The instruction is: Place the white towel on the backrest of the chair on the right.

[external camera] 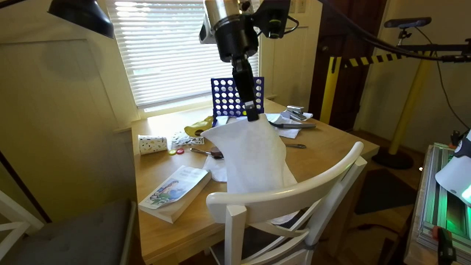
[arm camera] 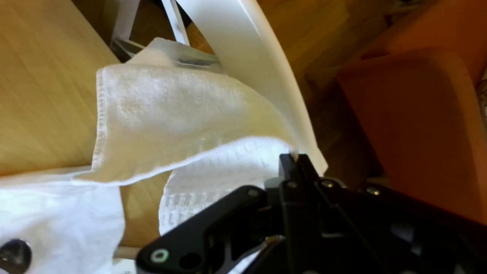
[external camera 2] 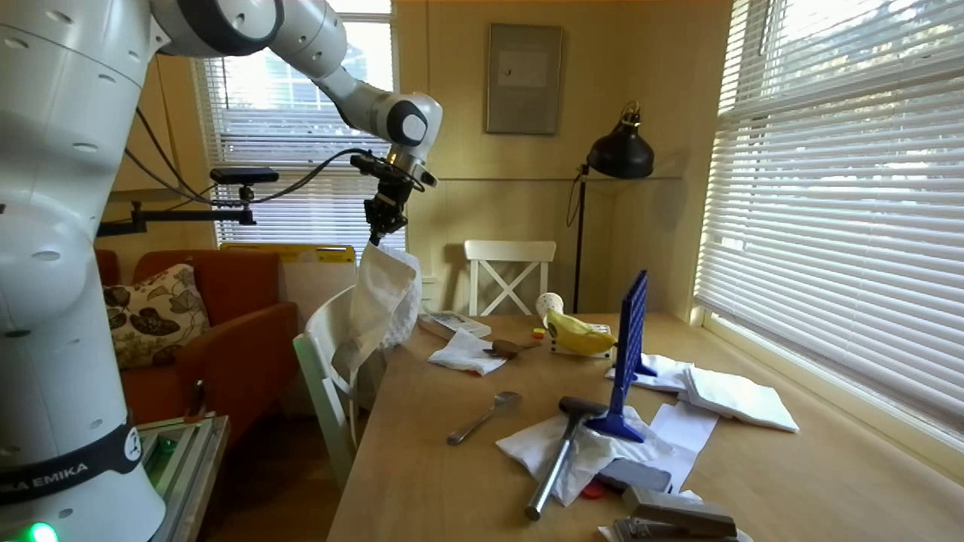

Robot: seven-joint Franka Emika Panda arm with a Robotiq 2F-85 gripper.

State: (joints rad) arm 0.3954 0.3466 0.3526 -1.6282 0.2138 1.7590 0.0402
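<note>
The white towel [external camera: 254,154] hangs in folds from my gripper [external camera: 253,117], which is shut on its upper edge. In the wrist view the towel [arm camera: 182,106] runs to the closed fingertips [arm camera: 296,156]. The white chair [external camera: 287,198] stands at the table's edge, and its top rail hides part of the towel in this exterior view. A bit of towel shows below the rail. In an exterior view the towel [external camera 2: 384,293] hangs beside the chair's backrest [external camera 2: 329,320], with my gripper [external camera 2: 374,239] above. The rail [arm camera: 258,49] passes close to the fingertips; I cannot tell whether the towel touches it.
The table [external camera: 165,235] holds a printed book [external camera: 176,191], a blue grid rack [external camera: 219,96], a yellow banana [external camera 2: 580,335], a hammer [external camera 2: 553,467], a spoon [external camera 2: 489,414] and white papers. Another white chair [external camera 2: 510,252] stands behind it. An orange armchair [external camera 2: 241,346] is nearby.
</note>
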